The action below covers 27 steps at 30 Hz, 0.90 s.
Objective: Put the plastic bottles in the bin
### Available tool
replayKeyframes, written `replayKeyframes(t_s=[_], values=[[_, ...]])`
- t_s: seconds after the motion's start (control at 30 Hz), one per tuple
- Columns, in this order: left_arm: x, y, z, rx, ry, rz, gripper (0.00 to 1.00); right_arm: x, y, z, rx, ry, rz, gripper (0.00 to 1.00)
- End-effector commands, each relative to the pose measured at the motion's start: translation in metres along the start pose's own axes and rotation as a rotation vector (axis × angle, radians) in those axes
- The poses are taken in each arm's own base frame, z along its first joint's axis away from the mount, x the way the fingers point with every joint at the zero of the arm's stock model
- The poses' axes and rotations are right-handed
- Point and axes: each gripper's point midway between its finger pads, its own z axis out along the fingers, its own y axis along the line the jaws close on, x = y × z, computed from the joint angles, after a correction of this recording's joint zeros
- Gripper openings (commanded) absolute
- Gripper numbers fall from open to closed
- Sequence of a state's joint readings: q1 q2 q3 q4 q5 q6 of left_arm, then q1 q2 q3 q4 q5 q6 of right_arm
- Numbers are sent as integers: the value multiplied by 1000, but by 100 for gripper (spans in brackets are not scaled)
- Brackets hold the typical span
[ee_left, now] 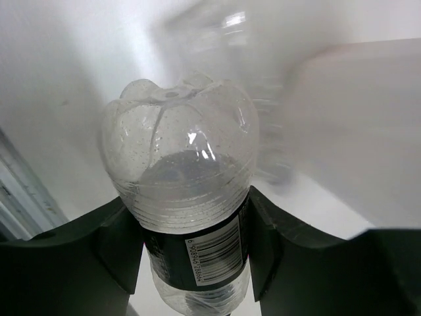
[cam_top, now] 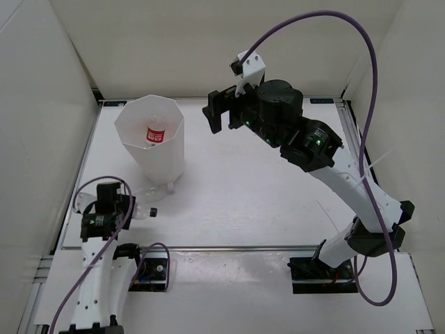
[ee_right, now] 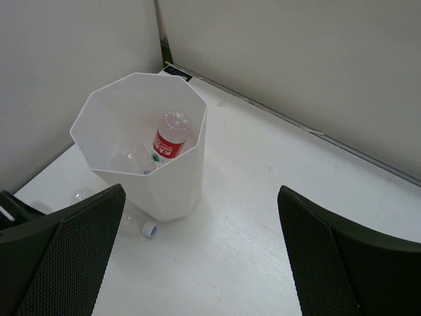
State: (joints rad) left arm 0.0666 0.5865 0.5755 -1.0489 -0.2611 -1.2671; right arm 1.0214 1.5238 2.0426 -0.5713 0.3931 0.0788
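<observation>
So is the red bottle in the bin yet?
In. The red-label bottle sits inside the white bin, below its rim, seen from above.

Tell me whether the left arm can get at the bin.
Probably yes. The left gripper, shut on a clear bottle, sits low beside the bin, and the open right gripper hangs off to one side, clear of the rim. It would likely need to rise above the tall wall.

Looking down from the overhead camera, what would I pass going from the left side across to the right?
left gripper → white bin → right gripper → right arm's base
</observation>
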Motion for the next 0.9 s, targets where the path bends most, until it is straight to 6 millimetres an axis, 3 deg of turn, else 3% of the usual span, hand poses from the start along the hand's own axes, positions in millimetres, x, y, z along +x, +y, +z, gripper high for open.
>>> replayKeyframes(t_s=[0.0, 0.07, 0.13, 0.2, 0.33, 0.43, 0.47, 0.5, 0.53, 0.57, 0.63, 0.7, 0.8, 0.87], values=[[-40, -28, -62, 133, -118, -9, 51, 0, -2, -3, 9, -8, 11, 100], [-71, -65, -107, 297, -211, -22, 50, 2, -2, -5, 10, -4, 29, 100], [-92, -94, -134, 410, -292, 45, 50, 13, -2, -4, 12, 19, 30, 100], [-115, -136, -160, 521, -376, 102, 53, 20, -1, -3, 14, 40, 35, 100], [-148, -193, -168, 552, -496, 180, 53, 12, 1, -6, -1, 22, 42, 100], [-160, -232, -161, 545, -540, 245, 53, 7, -1, -7, 8, 9, 46, 100], [-168, -255, -159, 542, -566, 254, 53, 7, -2, -7, 8, 9, 37, 100], [-167, -265, -157, 530, -571, 274, 55, 9, -2, -8, 9, 18, 34, 100], [-160, -282, -141, 492, -573, 330, 55, 9, -2, -8, 9, 18, 25, 100], [-158, -289, -155, 527, -579, 342, 55, 9, -2, -8, 9, 18, 25, 100], [-152, -314, -143, 485, -606, 411, 56, 11, -5, -8, 23, 26, 21, 100], [-133, -334, -134, 475, -596, 453, 57, 14, -6, -11, 24, 35, 29, 100], [-112, -343, -127, 471, -579, 500, 61, 13, -9, -15, 33, 31, 30, 100], [-103, -337, -118, 446, -576, 521, 80, 15, -12, -18, 46, 37, 27, 100]])
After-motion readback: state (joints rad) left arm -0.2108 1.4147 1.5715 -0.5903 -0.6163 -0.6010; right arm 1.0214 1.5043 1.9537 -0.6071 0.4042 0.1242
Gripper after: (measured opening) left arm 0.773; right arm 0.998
